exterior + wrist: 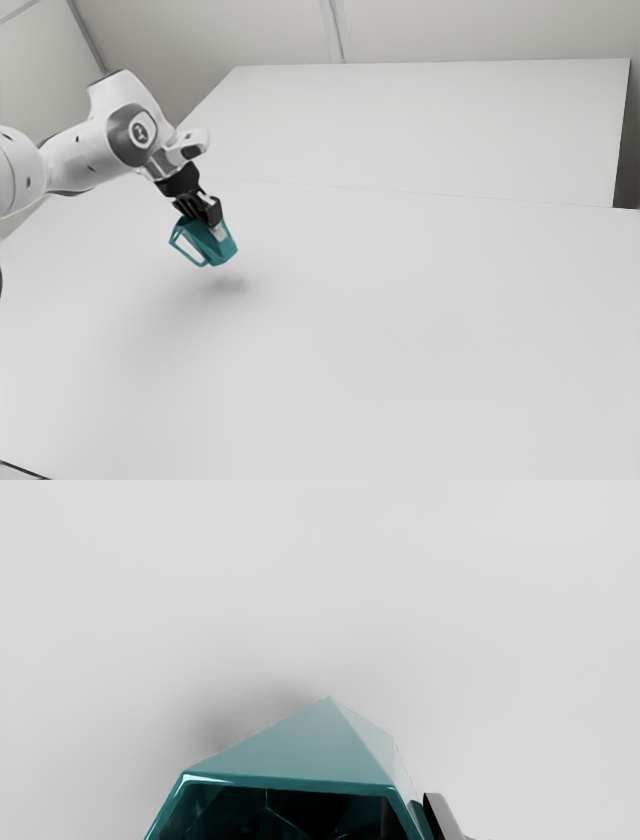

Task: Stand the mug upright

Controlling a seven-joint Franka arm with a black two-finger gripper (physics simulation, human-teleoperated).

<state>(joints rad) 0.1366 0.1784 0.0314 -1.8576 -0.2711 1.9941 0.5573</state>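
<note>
One glossy teal, faceted mug (219,248) hangs tilted in the end effector (212,222).

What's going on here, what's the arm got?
The white robot arm has a teal, faceted mug with an angular handle held in its black two-finger gripper. The mug is up off the plain white table, its shadow lying apart from it. It hangs tilted, its open mouth toward the gripper. So it's picked up, but not yet standing upright on the table.
</note>
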